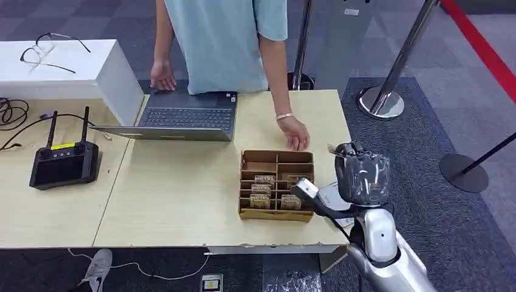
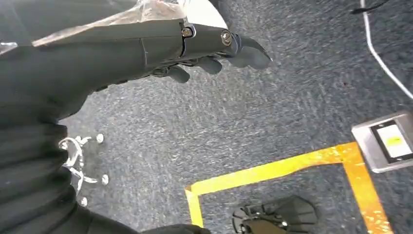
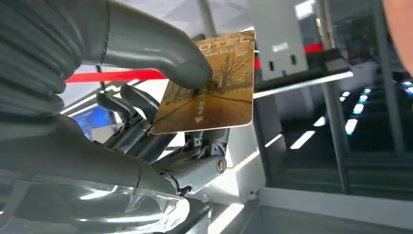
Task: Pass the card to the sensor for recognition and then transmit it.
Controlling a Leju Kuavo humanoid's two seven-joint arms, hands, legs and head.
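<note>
1. Between the thick thumb and the darker fingers (image 3: 146,131) of the right hand (image 3: 160,122) sat one golden card (image 3: 214,92), pinched flat, printed with a tree-lined scene and some lettering along one edge.
2. From the head view, that right hand (image 1: 361,176) was raised at the right-hand end of the counter (image 1: 176,201), just beside and above the cardboard tray, with its silver arm coming up from below.
3. One brown cardboard tray (image 1: 277,185) stood on the counter, split into several compartments; five further cards (image 1: 261,190) showed in its nearer slots, while the far compartments looked bare.
4. A small pale device (image 1: 306,188) lay at the tray's right edge, partly hidden by the hand; what it was I could not tell.
5. One person in a light blue shirt (image 1: 222,42) stood across the counter, one hand (image 1: 295,135) resting on the counter just behind the tray, the other hand (image 1: 163,78) at the far corner of one open laptop (image 1: 182,115).
6. One black remote controller (image 1: 64,163) with two antennas lay towards the counter's left end, near loose black cables (image 1: 12,112).
7. One white box (image 1: 61,70) stood at the back left, with one pair of glasses (image 1: 48,50) on it.
8. Three stanchion posts (image 1: 389,85) rose from the grey carpet beyond the counter.
9. The left hand (image 2: 214,53) hung over the carpet (image 2: 243,122) with its fingers open and nothing in them, above one yellow tape corner (image 2: 272,170) and one metal floor socket (image 2: 387,144).
</note>
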